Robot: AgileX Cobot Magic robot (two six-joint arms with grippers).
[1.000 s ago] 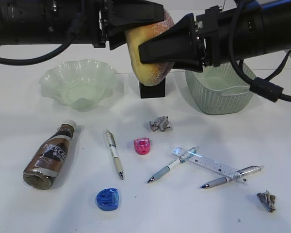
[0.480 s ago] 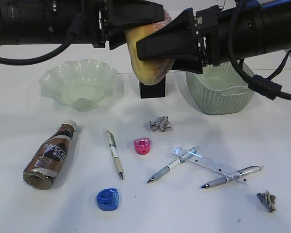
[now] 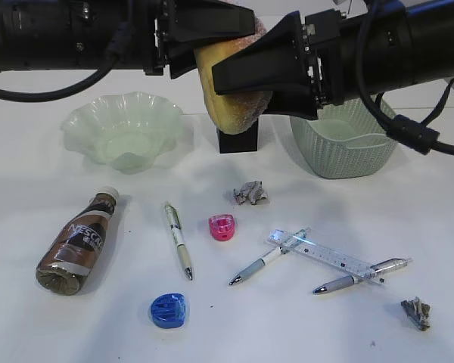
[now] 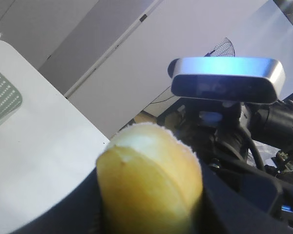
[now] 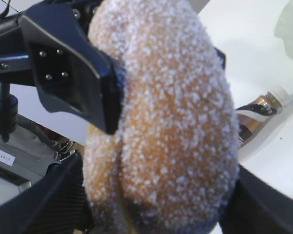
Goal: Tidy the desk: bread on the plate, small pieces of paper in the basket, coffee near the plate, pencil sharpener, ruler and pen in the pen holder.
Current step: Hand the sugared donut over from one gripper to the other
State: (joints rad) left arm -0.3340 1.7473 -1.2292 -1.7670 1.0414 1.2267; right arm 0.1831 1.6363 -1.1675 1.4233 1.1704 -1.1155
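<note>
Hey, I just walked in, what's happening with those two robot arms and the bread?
Both arms are up above the desk with the bread between them. The left gripper grips the roll, while the right gripper sits around it with its jaws spread wide, so this looks like a handover. The plate is empty. The coffee lies on its side, and the pens, ruler, sharpeners and paper wads lie scattered.

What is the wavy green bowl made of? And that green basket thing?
The plate looks like thin, glossy, see-through plastic, though it might be glass: the white desk shows through its ruffled rim. The basket looks like matte molded plastic, its woven pattern too even for real wicker.
</note>
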